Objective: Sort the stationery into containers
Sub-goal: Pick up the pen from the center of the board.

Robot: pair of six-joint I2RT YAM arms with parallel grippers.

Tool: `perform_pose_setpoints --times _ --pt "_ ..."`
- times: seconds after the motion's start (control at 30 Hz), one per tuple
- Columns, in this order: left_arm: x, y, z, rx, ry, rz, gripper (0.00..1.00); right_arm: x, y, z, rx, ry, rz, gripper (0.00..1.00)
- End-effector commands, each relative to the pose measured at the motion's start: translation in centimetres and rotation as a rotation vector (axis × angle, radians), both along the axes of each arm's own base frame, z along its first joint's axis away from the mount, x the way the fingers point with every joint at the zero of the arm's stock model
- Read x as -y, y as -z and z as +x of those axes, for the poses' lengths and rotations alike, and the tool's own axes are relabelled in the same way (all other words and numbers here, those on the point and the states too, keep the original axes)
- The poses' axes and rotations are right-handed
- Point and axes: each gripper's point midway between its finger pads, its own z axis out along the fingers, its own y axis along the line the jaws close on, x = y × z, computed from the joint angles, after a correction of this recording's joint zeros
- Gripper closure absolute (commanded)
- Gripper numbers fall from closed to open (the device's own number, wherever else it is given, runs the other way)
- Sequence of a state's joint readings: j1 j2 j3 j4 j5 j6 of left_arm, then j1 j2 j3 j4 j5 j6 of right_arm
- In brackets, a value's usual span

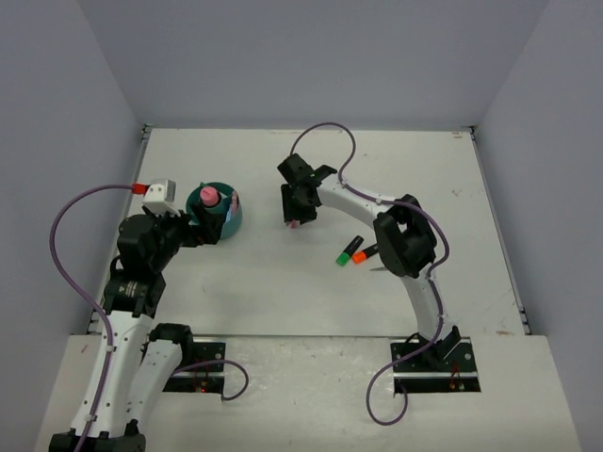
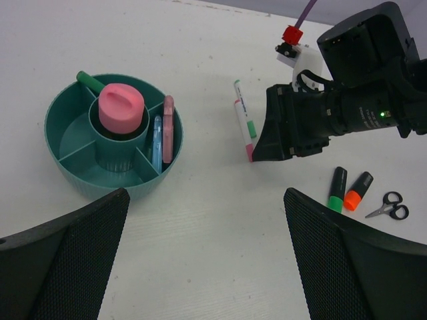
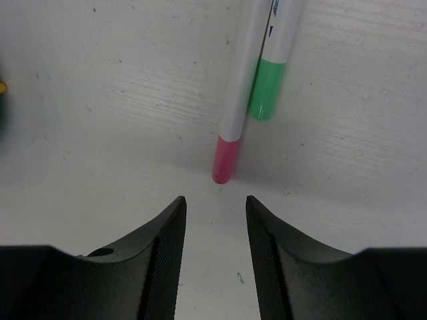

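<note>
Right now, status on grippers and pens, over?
Left gripper open, empty, near organiser. Right gripper open, poised at pink-tipped pen and green-tipped pen, neither gripped. Nothing blocking.

Nothing legible anywhere — only tiny dark print on the green-capped pen [image 3: 273, 67], too small to read.

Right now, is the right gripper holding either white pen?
No, the right gripper stands open and empty; the pink-tipped pen and green-tipped pen lie on the table just beyond it.
</note>
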State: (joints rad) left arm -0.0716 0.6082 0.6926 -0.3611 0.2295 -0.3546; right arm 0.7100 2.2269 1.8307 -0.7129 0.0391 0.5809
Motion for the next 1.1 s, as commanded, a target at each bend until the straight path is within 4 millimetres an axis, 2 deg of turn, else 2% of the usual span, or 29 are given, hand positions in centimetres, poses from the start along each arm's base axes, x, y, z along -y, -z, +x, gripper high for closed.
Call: perform_pose_setpoints --times 0.0,0.07,0.1,0.43,0.63,0.7,0.83,1.07 --pt "0.5 -0.9 0.0 0.047 0.030 0.016 0.00 -1.2 -3.1 1.5 0.055 0.050 0.059 0.53" --pt "0.5 -0.9 -0.1 0.048 0.033 0.016 0.00 -1.5 -3.4 1.7 0.051 0.057 0.059 0.48" --pt "0.6 -1.0 -0.2 0.050 0.034 0.016 0.00 -1.4 -3.0 1.5 0.038 0.058 0.042 0.47" --pt "1.0 -1.3 -0.5 0.064 0.054 0.015 0.00 -1.5 -2.9 1.7 0.037 0.078 0.054 0.41" --pt "1.2 -1.3 -0.5 0.065 0.064 0.015 0.00 -1.5 -4.4 2.1 0.156 0.129 0.163 0.36" --pt "1.2 -1.3 -0.5 0.064 0.064 0.015 0.00 -1.1 -4.4 1.5 0.158 0.148 0.175 0.28" --pt "1.3 -1.3 -0.5 0.064 0.066 0.016 0.00 -0.8 -3.6 1.0 0.148 0.182 0.147 0.24" --pt "1.5 -1.1 -0.4 0.057 0.073 0.015 0.00 -1.1 -2.7 -1.6 0.112 0.181 0.140 0.17"
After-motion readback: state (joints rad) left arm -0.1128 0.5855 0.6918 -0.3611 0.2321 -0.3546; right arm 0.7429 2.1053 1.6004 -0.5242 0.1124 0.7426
